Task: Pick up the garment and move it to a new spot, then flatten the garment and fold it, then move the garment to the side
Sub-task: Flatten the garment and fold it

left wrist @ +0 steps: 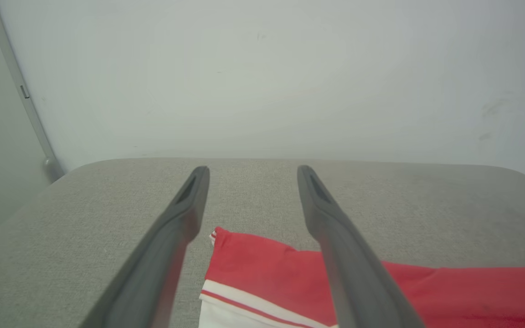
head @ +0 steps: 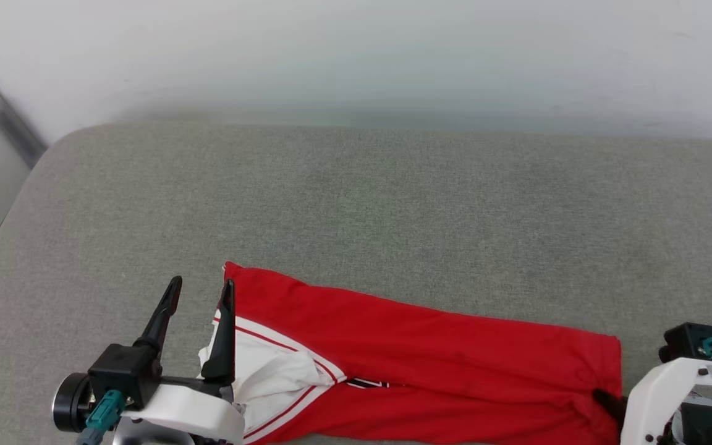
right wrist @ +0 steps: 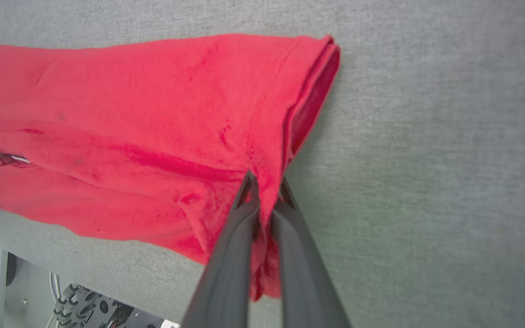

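A bare lab-like room was suggested by a grey fabric-covered worktop [head: 393, 198], a plain white wall [head: 356, 55] behind it and cables [right wrist: 69, 296] under it.

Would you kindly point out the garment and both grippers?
garment [head: 430, 352], head view, red body panel.
left gripper [left wrist: 252, 169], left wrist view, midway between open fingertips.
right gripper [right wrist: 267, 180], right wrist view, between fingertips.

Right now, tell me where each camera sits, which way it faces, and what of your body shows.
Head view: on the head, facing forward and down at the garment on the grey surface; left gripper lower left, right gripper lower right.
Left wrist view: on the left wrist, facing the wall along its open fingers, above the garment's sleeve end.
Right wrist view: on the right wrist, looking down its fingers, shut on the garment's red edge.
Shared: all show the garment.
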You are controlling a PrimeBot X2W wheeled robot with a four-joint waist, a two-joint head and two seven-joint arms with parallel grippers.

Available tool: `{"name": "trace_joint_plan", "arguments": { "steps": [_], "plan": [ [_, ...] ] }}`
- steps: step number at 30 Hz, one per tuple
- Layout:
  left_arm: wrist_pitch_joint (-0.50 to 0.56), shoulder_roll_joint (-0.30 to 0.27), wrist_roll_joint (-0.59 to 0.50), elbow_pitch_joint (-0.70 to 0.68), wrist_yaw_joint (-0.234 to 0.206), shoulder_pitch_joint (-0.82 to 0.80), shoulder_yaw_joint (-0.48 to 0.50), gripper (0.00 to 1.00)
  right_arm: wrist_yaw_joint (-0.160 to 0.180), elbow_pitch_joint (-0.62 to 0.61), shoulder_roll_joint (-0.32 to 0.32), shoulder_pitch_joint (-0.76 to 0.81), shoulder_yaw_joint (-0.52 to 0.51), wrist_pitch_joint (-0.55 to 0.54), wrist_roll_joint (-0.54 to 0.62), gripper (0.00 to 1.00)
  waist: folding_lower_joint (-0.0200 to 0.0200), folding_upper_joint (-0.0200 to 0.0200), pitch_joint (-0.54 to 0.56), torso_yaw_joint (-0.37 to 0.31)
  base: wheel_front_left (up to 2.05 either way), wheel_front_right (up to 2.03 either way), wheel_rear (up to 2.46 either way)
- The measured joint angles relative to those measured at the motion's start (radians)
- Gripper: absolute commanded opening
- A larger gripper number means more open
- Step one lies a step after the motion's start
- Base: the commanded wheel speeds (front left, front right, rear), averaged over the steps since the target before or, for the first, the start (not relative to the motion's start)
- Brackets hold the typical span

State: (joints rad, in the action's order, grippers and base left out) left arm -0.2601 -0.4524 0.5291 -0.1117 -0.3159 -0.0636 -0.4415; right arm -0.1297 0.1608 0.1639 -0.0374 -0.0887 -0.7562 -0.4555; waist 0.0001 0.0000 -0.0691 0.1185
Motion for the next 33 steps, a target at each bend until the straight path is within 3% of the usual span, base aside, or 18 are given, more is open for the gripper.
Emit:
{"name": "trace_joint_plan", "arguments": {
  "steps": [9,14,20,25,28,33],
  "plan": [
    [0.011,-0.003,0.007,-0.006,-0.010,0.036,-0.012,1.00,-0.001,-0.036,0.034,0.060,-0.160,-0.018,0.021,0.00,0.0000,0.0000,0.058,-0.029,0.00,0.00,0.00],
    [0.019,-0.009,0.008,-0.008,-0.010,0.041,-0.017,1.00,-0.001,-0.062,0.023,0.060,-0.247,-0.050,0.002,0.00,0.0000,0.0000,0.067,-0.035,0.00,0.00,0.00],
    [0.026,-0.009,0.011,-0.008,-0.010,0.044,-0.027,1.00,-0.001,-0.122,-0.086,0.043,-0.270,-0.185,-0.252,0.00,0.0000,0.0000,0.078,-0.024,0.00,0.00,0.00],
    [0.028,-0.009,0.011,-0.010,-0.014,0.046,-0.032,1.00,-0.001,-0.143,-0.110,0.055,-0.243,-0.294,-0.485,0.00,-0.0001,0.0000,0.082,-0.004,0.00,0.00,0.00],
    [0.030,-0.009,0.011,-0.008,-0.010,0.046,-0.036,1.00,-0.001,-0.105,-0.111,0.055,-0.183,-0.299,-0.616,0.00,-0.0001,0.0000,0.080,0.013,0.00,0.00,0.00],
    [0.030,-0.007,0.011,-0.006,-0.008,0.039,-0.037,1.00,-0.001,-0.037,-0.112,0.023,-0.069,-0.250,-0.719,0.00,-0.0001,0.0000,0.065,0.046,0.00,0.00,0.00]
  ]
}}
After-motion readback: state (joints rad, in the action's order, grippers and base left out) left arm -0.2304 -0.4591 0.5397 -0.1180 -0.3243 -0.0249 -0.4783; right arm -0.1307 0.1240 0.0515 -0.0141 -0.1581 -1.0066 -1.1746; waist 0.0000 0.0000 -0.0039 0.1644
